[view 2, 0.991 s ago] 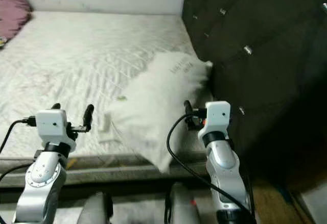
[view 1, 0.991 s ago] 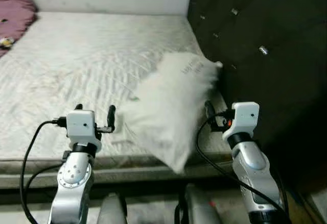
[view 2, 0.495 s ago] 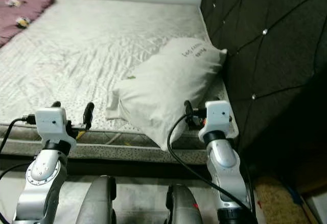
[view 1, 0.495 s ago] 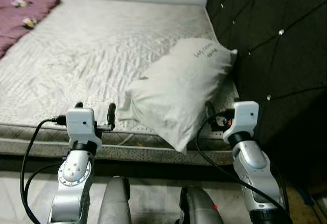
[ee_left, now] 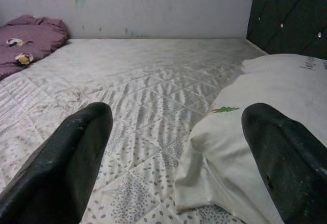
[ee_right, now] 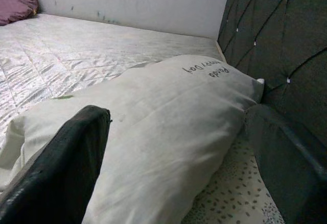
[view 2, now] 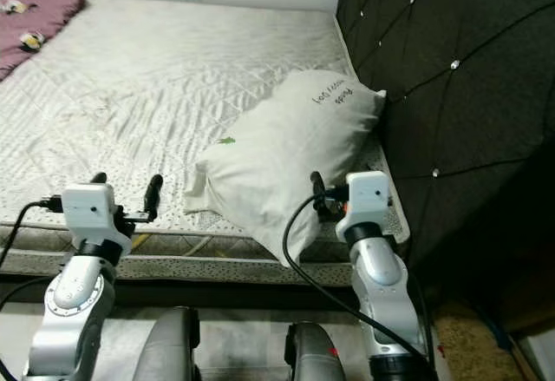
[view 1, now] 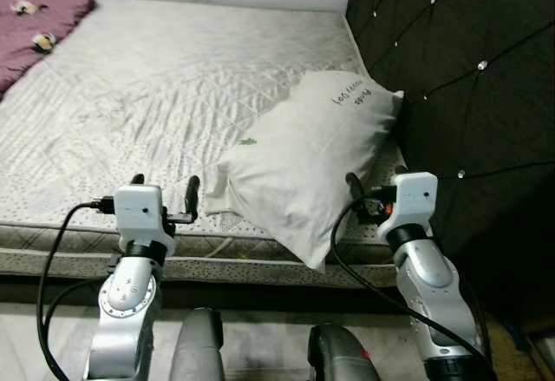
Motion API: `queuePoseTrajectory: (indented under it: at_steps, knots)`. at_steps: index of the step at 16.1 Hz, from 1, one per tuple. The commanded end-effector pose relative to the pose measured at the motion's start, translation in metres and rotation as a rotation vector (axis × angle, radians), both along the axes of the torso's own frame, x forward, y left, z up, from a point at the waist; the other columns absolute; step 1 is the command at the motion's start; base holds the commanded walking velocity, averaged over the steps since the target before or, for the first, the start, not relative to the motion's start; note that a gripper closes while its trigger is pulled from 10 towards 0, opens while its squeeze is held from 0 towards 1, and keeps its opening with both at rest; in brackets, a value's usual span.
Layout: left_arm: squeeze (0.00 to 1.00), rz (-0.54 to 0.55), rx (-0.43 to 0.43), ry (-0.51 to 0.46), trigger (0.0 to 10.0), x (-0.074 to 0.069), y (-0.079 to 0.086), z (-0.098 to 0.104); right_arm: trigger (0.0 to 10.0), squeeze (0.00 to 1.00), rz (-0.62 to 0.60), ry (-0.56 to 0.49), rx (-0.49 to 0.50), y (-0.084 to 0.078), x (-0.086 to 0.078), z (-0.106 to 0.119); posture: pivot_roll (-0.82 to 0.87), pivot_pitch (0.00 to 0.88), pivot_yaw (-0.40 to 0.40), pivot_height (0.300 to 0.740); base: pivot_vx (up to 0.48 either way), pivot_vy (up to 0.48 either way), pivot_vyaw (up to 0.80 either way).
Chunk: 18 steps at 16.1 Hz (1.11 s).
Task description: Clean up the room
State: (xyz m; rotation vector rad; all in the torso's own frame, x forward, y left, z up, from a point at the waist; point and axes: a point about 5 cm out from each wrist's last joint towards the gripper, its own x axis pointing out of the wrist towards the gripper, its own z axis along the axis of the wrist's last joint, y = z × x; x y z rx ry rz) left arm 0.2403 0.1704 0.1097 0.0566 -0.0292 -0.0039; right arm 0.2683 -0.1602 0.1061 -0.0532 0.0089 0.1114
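1. A white pillow [view 1: 305,166] lay on the bed [view 1: 147,95], at the corner by the dark tufted headboard [view 1: 460,77]; its far end rested against the headboard and its near end hung slightly over the mattress's front edge.
2. Dark handwriting [view 1: 353,97] showed on the pillow near the headboard end, and a small green mark [view 1: 249,142] sat on the pillow's side away from the headboard.
3. The left gripper [view 1: 163,197] was held up before the mattress's front edge, beside the pillow on the side away from the headboard and apart from it; its jaws stood wide with nothing between them.
4. In the left wrist view, the left gripper's two black fingers [ee_left: 66,157] framed the quilted mattress and the pillow's near corner.
5. The right gripper [ee_right: 173,157] hovered at the pillow's near end, on its headboard side; its jaws were wide, holding nothing, with the pillow lying ahead between the fingers [ee_right: 61,168].
6. Whether the right gripper's fingers touched the pillow could not be told.
7. A purple blanket [view 1: 39,12] lay bunched at the bed's far corner, well apart from the pillow, with two small pale things [view 1: 42,41] on it too small to make out.
8. A pale wall [ee_left: 133,4] ran behind the bed, meeting the headboard.
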Motion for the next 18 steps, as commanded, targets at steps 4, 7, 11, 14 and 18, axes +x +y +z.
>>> queuePoseTrajectory:
  at_steps: [4,7,11,14,18]
  knots:
    - [0.0,-0.013,-0.004,-0.015,10.0,0.0027,-0.002,0.0034,10.0,0.0,0.004,-0.015,-0.015,-0.0014,0.0026,0.0042,-0.02,0.0,-0.035,0.638,0.48,0.0,0.0]
    - [0.0,-0.017,-0.006,-0.013,10.0,0.0027,-0.0025,0.0027,10.0,0.0,0.006,-0.017,-0.009,-0.0008,0.0025,0.0045,-0.02,0.0,-0.034,0.638,0.48,0.0,0.0]
    - [0.0,-0.024,-0.006,-0.008,10.0,0.0032,-0.0034,0.0019,10.0,0.0,0.005,-0.018,-0.011,-0.0008,0.0027,0.005,-0.02,0.0,-0.033,0.638,0.48,0.0,0.0]
    - [0.0,-0.011,-0.001,0.012,10.0,0.0027,-0.005,-0.0006,10.0,0.0,0.01,-0.015,-0.008,-0.0001,0.0024,0.0045,-0.01,0.0,-0.034,0.638,0.112,0.0,0.0]
    - [0.0,0.025,0.004,0.029,10.0,-0.0013,-0.0012,-0.0008,10.0,0.0,0.041,0.004,-0.004,0.0033,0.0042,0.0033,0.0,0.0,-0.037,0.594,0.0,0.0,0.0]
